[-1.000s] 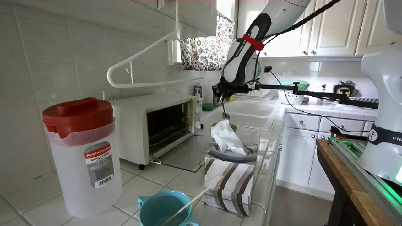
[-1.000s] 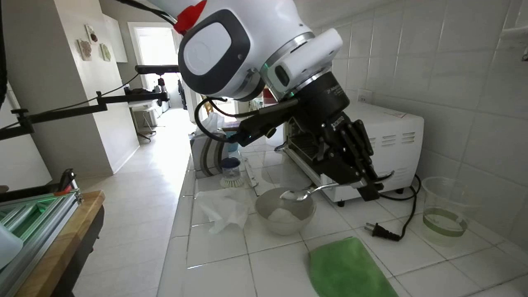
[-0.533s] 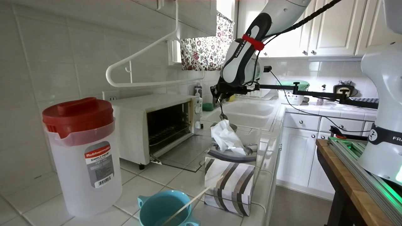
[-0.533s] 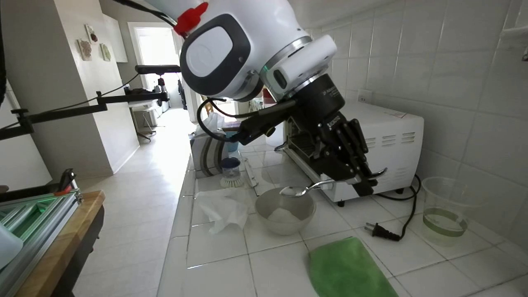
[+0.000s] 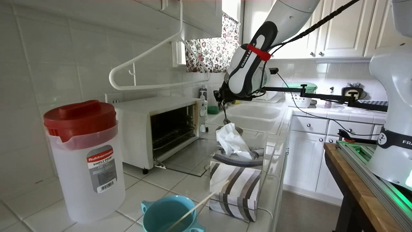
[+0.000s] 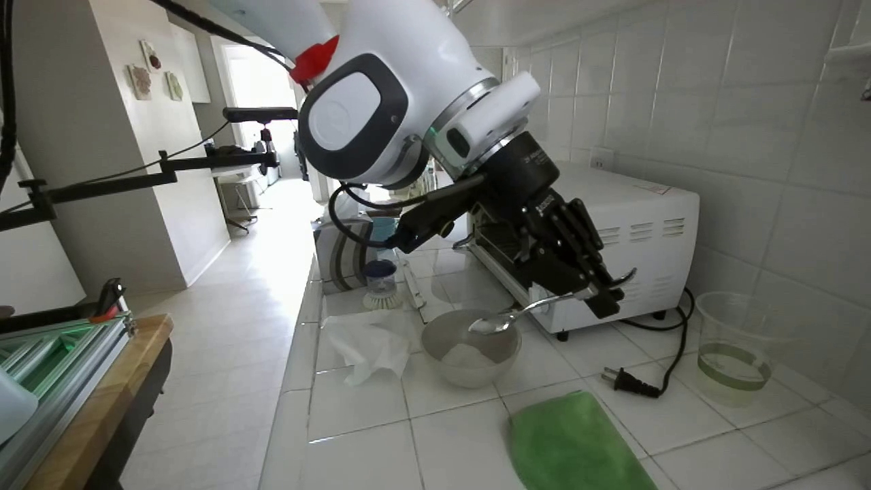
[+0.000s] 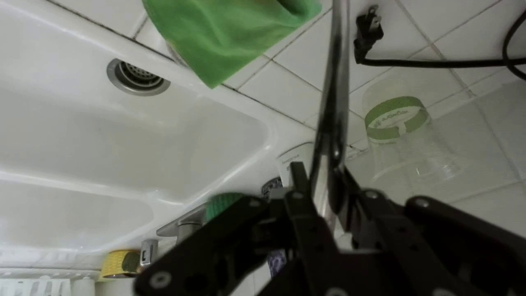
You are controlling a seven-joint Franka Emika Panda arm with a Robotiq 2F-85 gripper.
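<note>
Right of centre in an exterior view, the claw (image 6: 599,296) is gripping a spoon (image 6: 544,303), its tip hanging over a bowl (image 6: 469,376). A cloth (image 6: 578,446) is lying lower right.

Gripper (image 5: 222,101) holds spoon (image 5: 226,120) pointing dn, prob. over bowl (image 5: 239,130), behind tissue box (image 5: 236,187).

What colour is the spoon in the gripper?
The spoon is shiny silver, seen best in an exterior view.
</note>
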